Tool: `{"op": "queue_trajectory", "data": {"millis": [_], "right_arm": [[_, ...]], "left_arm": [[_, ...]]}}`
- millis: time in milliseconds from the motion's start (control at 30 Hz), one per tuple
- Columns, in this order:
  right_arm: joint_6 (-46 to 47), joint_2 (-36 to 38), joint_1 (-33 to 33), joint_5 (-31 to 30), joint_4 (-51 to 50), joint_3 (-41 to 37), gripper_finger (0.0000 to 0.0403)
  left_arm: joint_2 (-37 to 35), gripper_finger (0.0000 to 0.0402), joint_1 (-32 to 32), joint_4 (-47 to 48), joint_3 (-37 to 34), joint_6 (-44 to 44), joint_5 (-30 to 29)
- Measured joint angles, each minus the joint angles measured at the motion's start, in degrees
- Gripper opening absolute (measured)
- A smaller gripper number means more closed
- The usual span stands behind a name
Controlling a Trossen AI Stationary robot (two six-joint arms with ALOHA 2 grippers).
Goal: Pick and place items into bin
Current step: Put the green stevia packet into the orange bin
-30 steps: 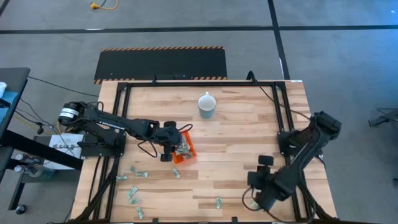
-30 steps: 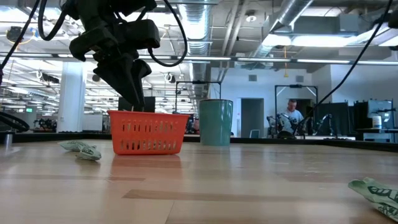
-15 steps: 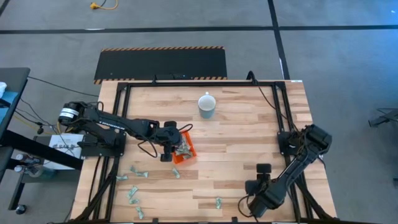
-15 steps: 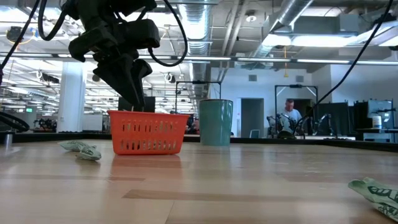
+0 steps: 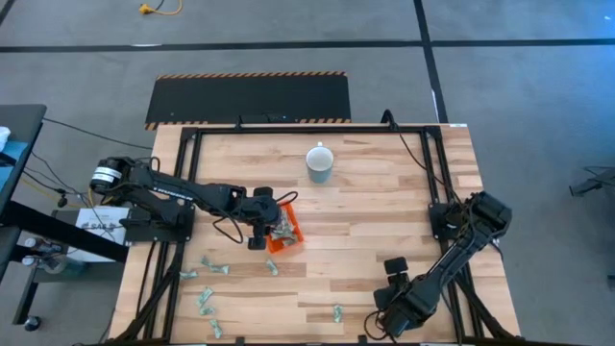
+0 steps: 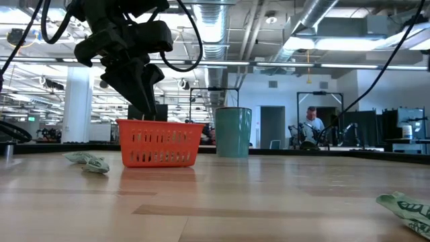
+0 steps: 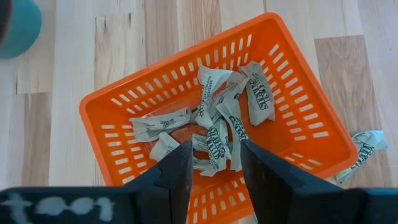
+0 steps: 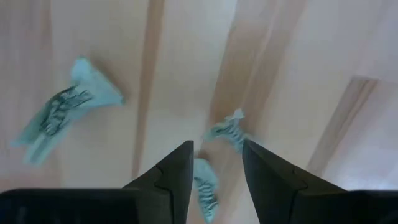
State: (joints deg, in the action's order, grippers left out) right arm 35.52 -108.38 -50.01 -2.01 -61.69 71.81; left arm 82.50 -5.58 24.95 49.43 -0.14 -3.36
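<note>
Orange bin (image 7: pixel 298 118) of items (image 7: pixel 224 118) lies under left claw (image 7: pixel 214 163).

Industrial lab hall: exposed ceiling ducts (image 6: pixel 322 20), concrete floor (image 5: pixel 519 86), more rigs behind

My left tool (image 6: pixel 149 111) hangs over the orange bin (image 6: pixel 160 143), mug (image 6: pixel 233 132) behind, wrapped pieces (image 6: pixel 87 162) on the bench (image 6: pixel 222 202).

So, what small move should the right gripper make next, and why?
Probably lower the right gripper straight down: its fingers are open with a loose wrapped piece just ahead between them on the table. The left gripper hangs open over the orange bin.
</note>
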Motion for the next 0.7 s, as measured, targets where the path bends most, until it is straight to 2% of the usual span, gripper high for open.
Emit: {"op": "queue_trajectory", "data": {"millis": [167,367,533,700], "right_arm": [[-3.78,-0.19,1.78,0.03,1.24,0.0,0.0131],[-4.85,-2.89,3.05,3.4,1.04,0.0,0.0131],[-5.56,-4.67,3.15,3.46,0.66,0.02,0.013],[-5.56,-5.09,3.3,3.65,0.57,0.17,0.0102]], "left_arm": [[0.0,0.0126,0.0,0.01,0.0,-0.04,0.0],[0.0,0.0126,0.0,0.02,0.0,-0.06,0.0],[0.0,0.0126,0.0,0.0,0.0,-0.06,0.0],[0.0,0.0126,0.0,0.02,0.0,-0.05,0.0]]}}
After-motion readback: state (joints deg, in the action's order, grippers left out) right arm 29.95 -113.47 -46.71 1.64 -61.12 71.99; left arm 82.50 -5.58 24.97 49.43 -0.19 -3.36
